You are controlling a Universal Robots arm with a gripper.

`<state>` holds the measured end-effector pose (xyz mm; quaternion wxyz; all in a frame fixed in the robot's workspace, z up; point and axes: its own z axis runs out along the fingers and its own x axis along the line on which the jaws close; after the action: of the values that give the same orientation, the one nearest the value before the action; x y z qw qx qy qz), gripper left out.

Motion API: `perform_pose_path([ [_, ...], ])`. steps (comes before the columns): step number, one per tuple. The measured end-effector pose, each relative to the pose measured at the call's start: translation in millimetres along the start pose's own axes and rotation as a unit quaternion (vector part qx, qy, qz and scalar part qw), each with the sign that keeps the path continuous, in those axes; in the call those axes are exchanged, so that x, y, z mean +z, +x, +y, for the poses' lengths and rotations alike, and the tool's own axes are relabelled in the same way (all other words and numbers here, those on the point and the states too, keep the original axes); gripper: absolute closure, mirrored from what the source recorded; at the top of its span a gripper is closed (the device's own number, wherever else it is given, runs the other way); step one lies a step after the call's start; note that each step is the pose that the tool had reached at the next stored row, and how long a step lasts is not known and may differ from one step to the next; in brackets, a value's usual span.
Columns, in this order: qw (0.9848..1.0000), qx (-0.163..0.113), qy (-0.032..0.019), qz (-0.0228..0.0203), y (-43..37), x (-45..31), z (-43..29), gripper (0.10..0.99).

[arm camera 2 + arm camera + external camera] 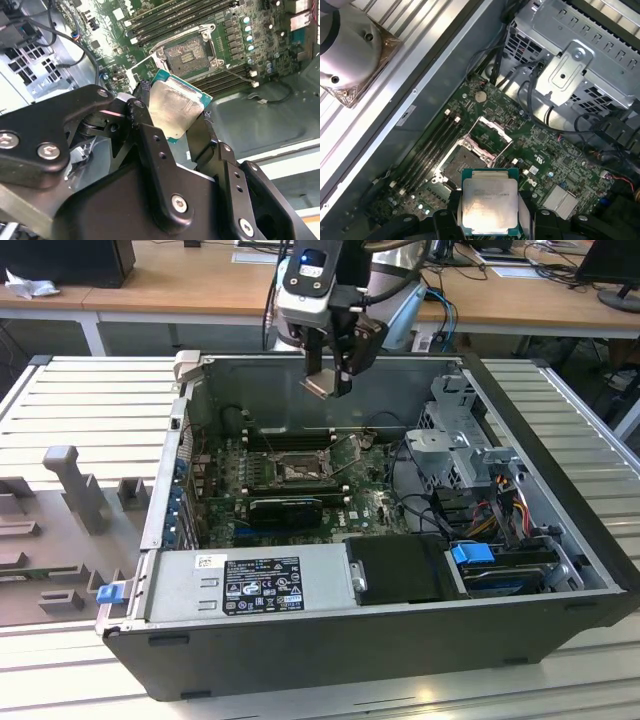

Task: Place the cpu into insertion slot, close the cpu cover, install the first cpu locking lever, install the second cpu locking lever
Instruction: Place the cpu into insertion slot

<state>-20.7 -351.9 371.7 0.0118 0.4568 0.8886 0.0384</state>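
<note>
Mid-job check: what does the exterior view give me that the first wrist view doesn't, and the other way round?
Exterior view adds: the whole open computer case, its power supply, and the hand held high over the motherboard. First wrist view adds: the cpu cover raised open beside the socket, and a round coin battery. Both share: the cpu gripped in the hand, the uncovered insertion slot and the silver drive cage.

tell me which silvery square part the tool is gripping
The cpu, the solid pale-topped chip with a green edge, is shut in the tool above the board. The cpu cover, an open frame, stands flipped up beside the insertion slot.
</note>
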Motion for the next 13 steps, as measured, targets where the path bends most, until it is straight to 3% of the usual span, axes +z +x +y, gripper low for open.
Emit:
perform_pose_path([
  [8,0.9992,0.04,-0.0006,-0.0031,0.0,1.0,-0.1,0.549],
  [13,0.9974,0.072,-0.0011,-0.0057,0.0,1.7,-0.1,0.549],
])
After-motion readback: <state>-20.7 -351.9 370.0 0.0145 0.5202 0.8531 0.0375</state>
